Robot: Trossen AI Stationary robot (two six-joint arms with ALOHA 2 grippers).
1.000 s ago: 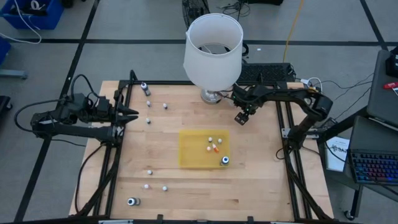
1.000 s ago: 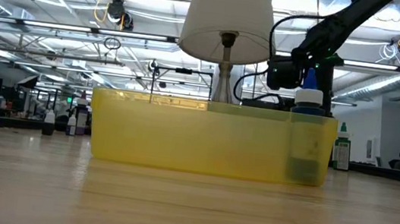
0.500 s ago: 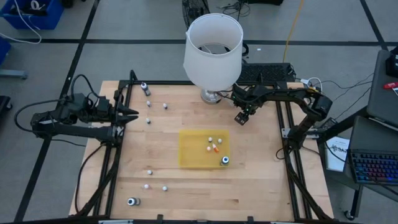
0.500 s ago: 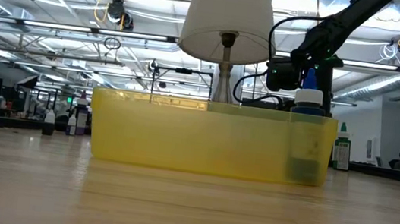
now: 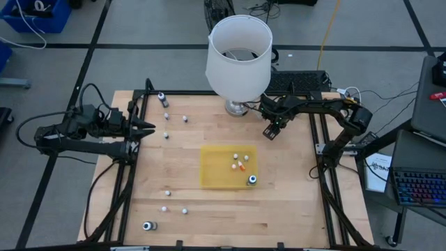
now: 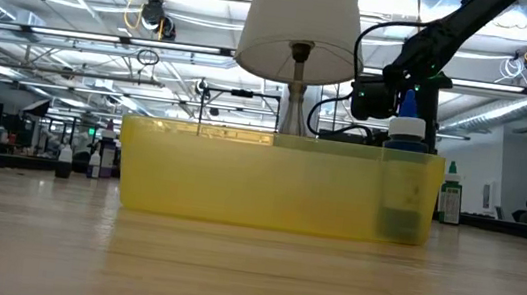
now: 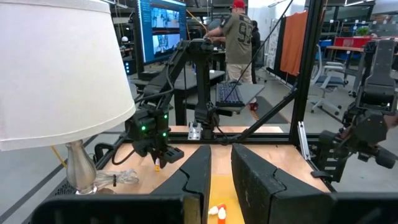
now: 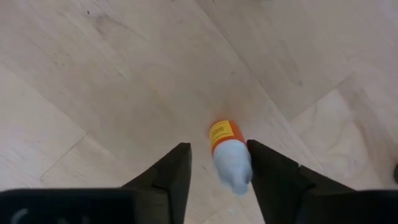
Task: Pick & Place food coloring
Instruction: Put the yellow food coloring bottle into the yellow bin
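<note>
A small food coloring bottle (image 8: pixel 229 154), orange-labelled with a whitish end, lies or stands on the wooden table between the fingers of my right gripper (image 8: pixel 219 163). That gripper points straight down near the lamp's base (image 5: pixel 235 108), its fingers open on either side of the bottle. A yellow tray (image 5: pixel 216 171) at the table's middle holds several tiny bottles (image 5: pixel 240 164) and a dark teal-topped one (image 5: pixel 251 180). My left gripper (image 5: pixel 150 128) waits slightly open at the table's left edge, pointing level. My right gripper comes down from above with the bottle between its fingers. One finger (image 8: pixel 268 163) stands right beside the bottle's whitish end (image 8: pixel 239 174); whether it touches, I cannot tell. The other finger (image 8: pixel 175 165) is clear of the bottle.
A tall lamp with a big white shade (image 5: pixel 238 49) stands at the table's far edge, close to my right arm. Several loose bottles lie on the left half: (image 5: pixel 166 136), (image 5: pixel 185 118), (image 5: pixel 162 98), (image 5: pixel 148 225). Black frame rails (image 5: pixel 322 150) run along both sides.
</note>
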